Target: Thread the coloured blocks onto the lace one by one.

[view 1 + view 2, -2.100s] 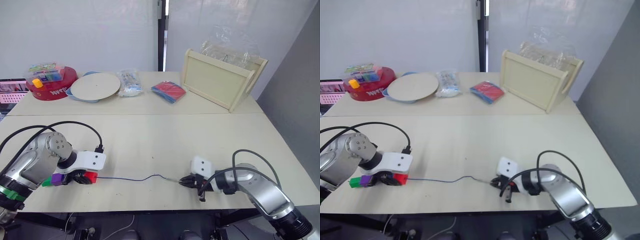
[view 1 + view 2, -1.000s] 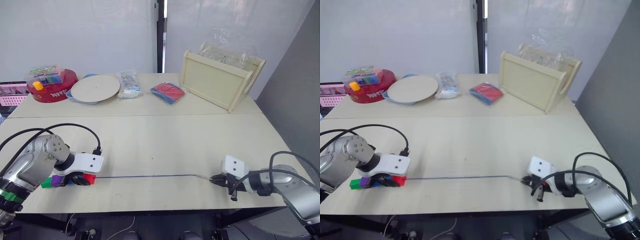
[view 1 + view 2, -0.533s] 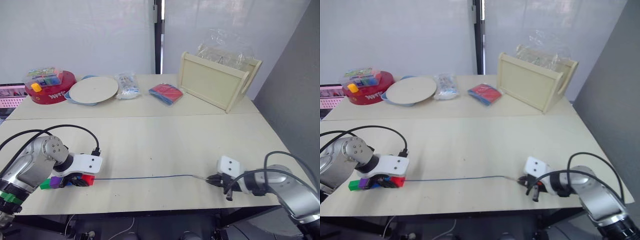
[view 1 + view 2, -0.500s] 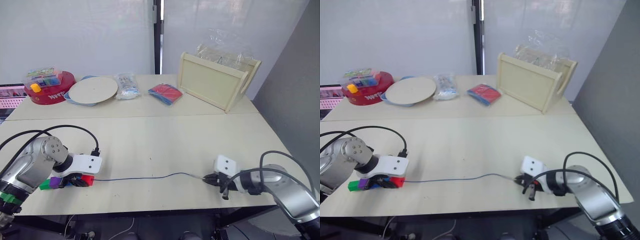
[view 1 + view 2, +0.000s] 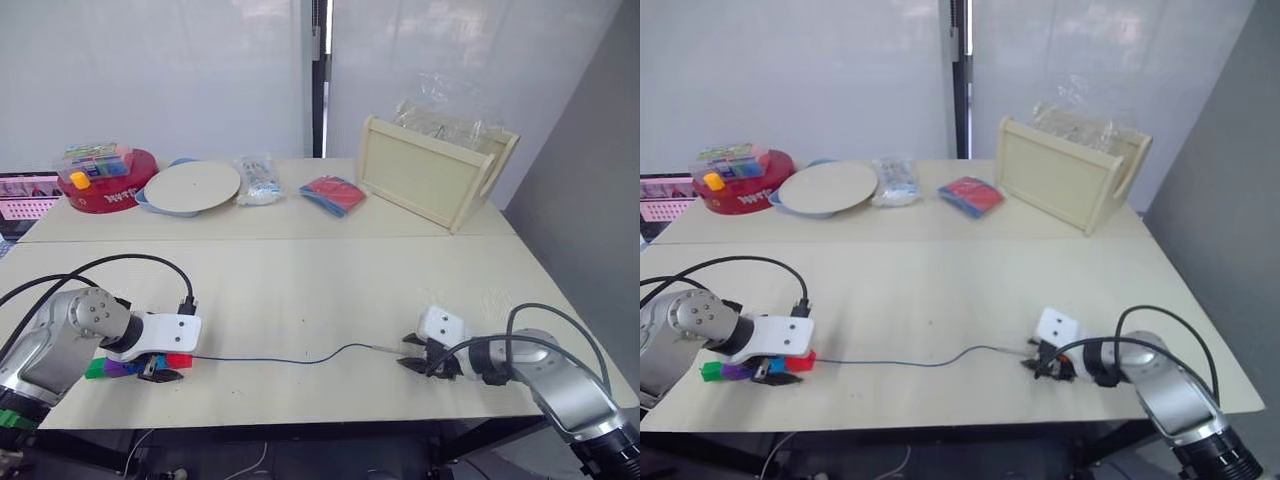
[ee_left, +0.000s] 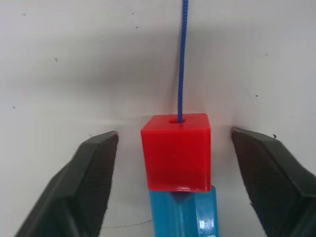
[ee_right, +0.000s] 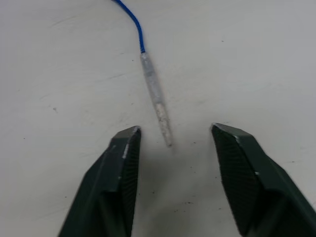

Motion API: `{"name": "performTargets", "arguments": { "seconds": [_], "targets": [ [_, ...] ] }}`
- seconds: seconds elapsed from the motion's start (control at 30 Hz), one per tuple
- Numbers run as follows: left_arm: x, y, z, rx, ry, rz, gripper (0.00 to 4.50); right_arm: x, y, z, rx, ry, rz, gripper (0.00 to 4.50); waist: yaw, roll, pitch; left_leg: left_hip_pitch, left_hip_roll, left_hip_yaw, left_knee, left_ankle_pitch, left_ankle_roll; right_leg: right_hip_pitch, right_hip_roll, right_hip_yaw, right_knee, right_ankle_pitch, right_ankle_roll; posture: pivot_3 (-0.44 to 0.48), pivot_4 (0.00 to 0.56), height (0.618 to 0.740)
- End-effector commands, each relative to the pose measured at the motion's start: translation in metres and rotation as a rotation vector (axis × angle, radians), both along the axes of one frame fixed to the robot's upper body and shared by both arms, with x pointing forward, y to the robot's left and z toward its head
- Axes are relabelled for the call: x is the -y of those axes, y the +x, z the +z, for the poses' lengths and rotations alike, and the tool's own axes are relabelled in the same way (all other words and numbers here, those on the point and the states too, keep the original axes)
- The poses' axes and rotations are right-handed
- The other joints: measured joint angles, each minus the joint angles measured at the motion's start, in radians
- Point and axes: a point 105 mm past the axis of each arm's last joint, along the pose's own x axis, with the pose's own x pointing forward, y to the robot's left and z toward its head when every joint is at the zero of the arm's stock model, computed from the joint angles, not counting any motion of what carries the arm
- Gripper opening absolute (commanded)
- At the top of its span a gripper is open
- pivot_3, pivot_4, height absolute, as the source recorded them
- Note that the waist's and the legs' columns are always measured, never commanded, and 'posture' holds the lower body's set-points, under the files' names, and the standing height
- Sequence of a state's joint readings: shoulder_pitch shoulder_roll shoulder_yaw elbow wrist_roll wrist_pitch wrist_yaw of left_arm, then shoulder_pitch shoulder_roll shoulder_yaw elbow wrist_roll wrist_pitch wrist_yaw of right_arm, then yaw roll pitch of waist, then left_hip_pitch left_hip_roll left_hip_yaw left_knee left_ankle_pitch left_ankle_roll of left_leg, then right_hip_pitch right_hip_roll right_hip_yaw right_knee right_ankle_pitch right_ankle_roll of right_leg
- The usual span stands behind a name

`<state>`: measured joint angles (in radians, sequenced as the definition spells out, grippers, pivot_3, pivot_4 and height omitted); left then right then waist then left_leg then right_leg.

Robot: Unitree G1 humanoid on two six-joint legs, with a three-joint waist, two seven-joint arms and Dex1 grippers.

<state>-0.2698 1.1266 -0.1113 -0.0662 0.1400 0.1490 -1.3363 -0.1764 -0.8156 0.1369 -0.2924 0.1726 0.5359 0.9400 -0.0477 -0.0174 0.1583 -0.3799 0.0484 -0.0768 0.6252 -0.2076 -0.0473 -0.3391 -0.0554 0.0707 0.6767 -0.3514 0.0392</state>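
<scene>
Four blocks at least sit in a row on the lace: the red block at the free end of the row, a light blue block touching it behind, then the purple block and the green block at the far end from the red one. The cord enters the hole in the red block's face. A dark blue block may lie among them under the left gripper, but I cannot tell.

The row rests on the counter, at its near edge, between the left gripper's fingers, which stand apart on either side of the red block without touching it. From the red block the lace runs slack along the counter, with a gentle bend, to its pale tip. The tip lies flat just ahead of the right gripper, whose fingers are spread and clear of it.

Judging by this, the threading looks finished or nearly so: both grippers have nothing in hold, and no loose block shows near the red one. What is left, if anything, is to confirm the fifth block.
</scene>
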Motion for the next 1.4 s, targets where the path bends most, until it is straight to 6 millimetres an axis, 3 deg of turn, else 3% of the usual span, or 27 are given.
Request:
{"name": "performTargets", "arguments": {
  "seconds": [0.03,0.1,0.13,0.3,0.47,0.63,0.7,0.77,0.87,1.0,1.4],
  "targets": [
    [0.002,0.002,0.024,0.083,-0.119,0.016,4.5,0.002,-0.01,0.013,-0.022,0.083,-0.006,3.6,0.005,0.0,0.001,-0.006,0.0,0.0,0.001,0.0,0.0,-0.005,0.0,0.0,0.0,0.0,0.0,0.0,0.15,0.74],
    [0.001,0.0,0.039,0.135,-0.209,0.039,4.5,0.006,-0.013,0.024,-0.006,0.143,-0.033,4.34,0.008,-0.001,0.002,-0.021,0.0,-0.001,0.004,0.0,0.0,-0.019,0.0,-0.001,0.004,0.0,0.0,0.0,0.15,0.74],
    [0.001,-0.004,0.045,0.145,-0.265,0.056,4.5,0.009,-0.014,0.03,0.003,0.175,-0.049,4.46,0.008,-0.001,0.002,-0.025,0.0,-0.001,0.006,0.0,0.0,-0.024,0.0,-0.001,0.005,0.0,0.0,0.0,0.15,0.74],
    [-0.026,-0.031,0.062,0.208,-0.572,0.312,4.5,0.03,-0.019,0.044,0.037,0.357,-0.209,4.46,0.004,0.0,0.003,-0.028,0.0,-0.001,0.007,0.0,0.0,-0.028,-0.001,0.0,0.006,0.0,0.0,0.0,0.15,0.74],
    [-0.067,-0.07,0.038,0.276,-0.735,0.589,4.5,0.065,-0.022,0.039,0.101,0.466,-0.411,4.46,0.004,-0.001,0.004,-0.025,0.0,0.0,0.005,0.0,0.0,-0.026,-0.001,0.0,0.006,0.0,0.0,0.0,0.15,0.74],
    [-0.116,-0.099,0.028,0.456,-0.834,0.801,4.5,0.098,-0.035,0.017,0.142,0.431,-0.504,4.46,0.015,-0.004,0.005,-0.019,-0.001,0.0,0.004,0.0,0.0,-0.019,-0.002,-0.001,0.004,0.001,-0.001,0.0,0.15,0.74],
    [-0.127,-0.11,0.021,0.48,-0.858,0.84,4.5,0.105,-0.038,0.011,0.146,0.425,-0.515,4.46,0.014,-0.004,0.005,-0.014,-0.002,0.0,0.003,0.0,-0.001,-0.014,-0.003,-0.001,0.002,0.001,-0.001,0.0,0.15,0.74],
    [-0.134,-0.114,0.017,0.505,-0.835,0.855,4.5,0.109,-0.038,0.009,0.158,0.414,-0.517,4.46,0.01,-0.005,0.005,-0.014,-0.001,0.0,0.002,0.0,-0.001,-0.013,-0.003,-0.001,0.002,0.001,-0.001,0.0,0.15,0.74],
    [-0.137,-0.122,0.0,0.401,-0.826,0.862,4.5,0.119,-0.041,0.0,0.147,0.405,-0.544,4.46,0.009,-0.005,0.005,-0.012,-0.001,0.0,0.001,0.0,-0.001,-0.013,-0.003,-0.001,0.002,0.001,-0.001,0.0,0.15,0.74],
    [-0.142,-0.113,-0.011,0.365,-0.877,0.89,4.5,0.13,-0.054,-0.016,0.107,0.374,-0.548,4.46,0.012,-0.005,0.005,-0.012,-0.002,0.001,0.001,0.0,-0.001,-0.012,-0.003,0.0,0.001,0.001,-0.001,0.0,0.15,0.74],
    [-0.136,-0.101,-0.014,0.346,-0.916,0.877,4.5,0.13,-0.055,-0.017,0.128,0.37,-0.549,4.46,0.006,-0.007,0.004,-0.011,-0.001,0.001,0.0,0.0,-0.001,-0.012,-0.003,0.0,0.002,0.001,-0.001,0.0,0.15,0.74]
  ]
}}
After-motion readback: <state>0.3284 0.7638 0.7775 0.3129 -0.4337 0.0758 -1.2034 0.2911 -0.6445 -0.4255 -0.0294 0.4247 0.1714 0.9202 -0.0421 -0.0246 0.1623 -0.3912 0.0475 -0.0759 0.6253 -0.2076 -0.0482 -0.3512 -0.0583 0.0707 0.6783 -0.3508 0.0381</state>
